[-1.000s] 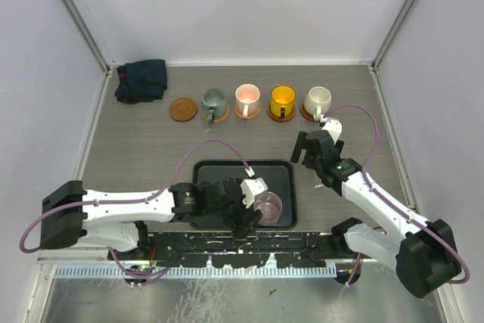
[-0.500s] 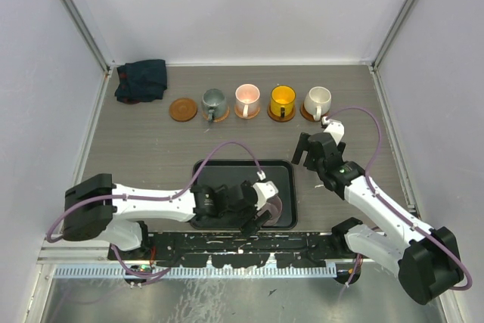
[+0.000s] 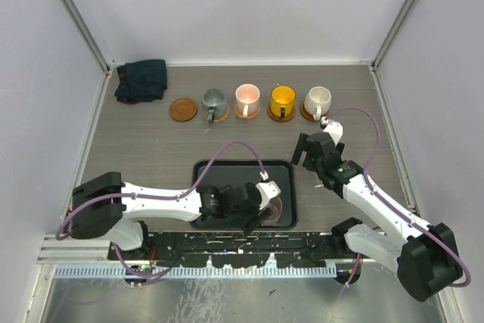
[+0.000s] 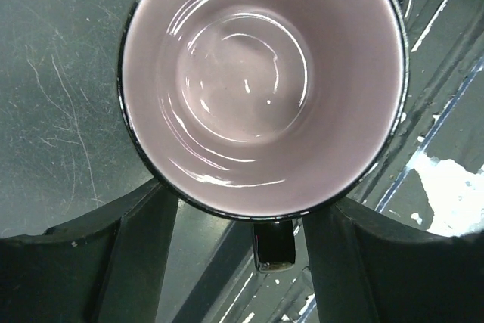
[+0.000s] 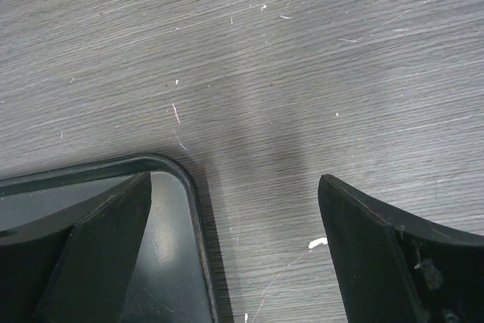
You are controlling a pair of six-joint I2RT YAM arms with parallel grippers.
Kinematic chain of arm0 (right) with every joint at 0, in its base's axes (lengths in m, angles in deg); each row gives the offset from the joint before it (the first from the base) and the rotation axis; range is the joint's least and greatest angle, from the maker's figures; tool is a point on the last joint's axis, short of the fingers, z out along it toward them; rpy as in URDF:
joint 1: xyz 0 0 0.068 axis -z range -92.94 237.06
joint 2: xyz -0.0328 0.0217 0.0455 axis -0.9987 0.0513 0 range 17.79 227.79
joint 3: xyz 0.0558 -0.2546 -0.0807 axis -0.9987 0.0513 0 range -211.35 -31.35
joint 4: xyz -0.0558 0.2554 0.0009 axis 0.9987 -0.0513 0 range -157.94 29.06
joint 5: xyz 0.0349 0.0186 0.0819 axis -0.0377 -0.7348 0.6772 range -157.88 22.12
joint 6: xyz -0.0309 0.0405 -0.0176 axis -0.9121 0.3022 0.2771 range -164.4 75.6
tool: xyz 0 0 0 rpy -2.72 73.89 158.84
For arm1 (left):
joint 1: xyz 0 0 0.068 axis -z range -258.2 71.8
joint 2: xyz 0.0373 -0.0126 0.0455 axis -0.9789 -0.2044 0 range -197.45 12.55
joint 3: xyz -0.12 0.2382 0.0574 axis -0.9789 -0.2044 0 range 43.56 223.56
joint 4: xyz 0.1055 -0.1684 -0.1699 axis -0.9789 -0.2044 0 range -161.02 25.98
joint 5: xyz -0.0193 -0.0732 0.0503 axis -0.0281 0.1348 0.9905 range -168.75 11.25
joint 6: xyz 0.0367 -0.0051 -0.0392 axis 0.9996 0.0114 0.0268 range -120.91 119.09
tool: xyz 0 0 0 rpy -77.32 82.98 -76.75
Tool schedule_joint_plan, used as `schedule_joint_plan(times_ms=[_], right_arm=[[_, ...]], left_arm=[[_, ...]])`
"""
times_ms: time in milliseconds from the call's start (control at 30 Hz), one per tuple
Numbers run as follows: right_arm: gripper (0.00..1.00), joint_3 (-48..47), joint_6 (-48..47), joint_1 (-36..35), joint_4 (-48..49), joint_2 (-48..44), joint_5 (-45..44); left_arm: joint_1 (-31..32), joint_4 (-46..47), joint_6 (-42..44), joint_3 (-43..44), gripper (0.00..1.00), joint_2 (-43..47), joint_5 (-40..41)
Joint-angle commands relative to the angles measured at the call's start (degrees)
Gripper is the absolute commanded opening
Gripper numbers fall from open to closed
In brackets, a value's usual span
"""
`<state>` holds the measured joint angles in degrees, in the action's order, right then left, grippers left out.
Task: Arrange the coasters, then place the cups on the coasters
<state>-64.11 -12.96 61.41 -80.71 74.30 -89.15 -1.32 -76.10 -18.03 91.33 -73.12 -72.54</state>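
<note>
The mauve cup (image 4: 257, 73) stands upright at the right end of the black tray (image 3: 208, 169), handle (image 4: 272, 243) toward the wrist camera. My left gripper (image 3: 265, 203) is down over the mauve cup (image 3: 275, 203). One finger (image 4: 140, 240) stands on each side of its handle, both running up under the rim; whether they press the wall does not show. My right gripper (image 3: 308, 158) hangs open over bare table beside the tray's far right corner (image 5: 178, 179). One bare coaster (image 3: 182, 109) lies at the back left. Grey-teal (image 3: 214, 101), pink (image 3: 247, 96), yellow (image 3: 283, 97) and cream (image 3: 318, 98) cups each stand on a coaster.
A dark blue cloth (image 3: 141, 79) is bunched in the back left corner. White walls and metal posts close in the table on three sides. The arm bases and a black rail run along the near edge.
My left gripper has slid right over the mauve cup and its jaws have narrowed around the cup's handle. The right arm has barely shifted.
</note>
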Motion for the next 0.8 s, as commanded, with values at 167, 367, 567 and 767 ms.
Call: schedule_joint_plan(times_ms=[167,367,567,767], right_arm=[[0.95,0.62,0.85,-0.01,2.71,0.27,0.61],[0.95,0.92,0.9,0.06,2.72,0.18,0.62],[0.95,1.08,1.05,0.03,2.94,0.25,0.62],[0.95,1.58,1.08,0.07,3.65,0.41,1.12]], left_arm=[[0.23,2.94,0.43,1.97,0.5,-2.66,2.01],[0.19,2.85,0.63,2.23,0.3,-3.3,1.55],[0.2,3.56,0.95,1.63,0.2,-1.61,1.49],[0.22,4.83,1.22,1.08,0.32,0.02,1.14]])
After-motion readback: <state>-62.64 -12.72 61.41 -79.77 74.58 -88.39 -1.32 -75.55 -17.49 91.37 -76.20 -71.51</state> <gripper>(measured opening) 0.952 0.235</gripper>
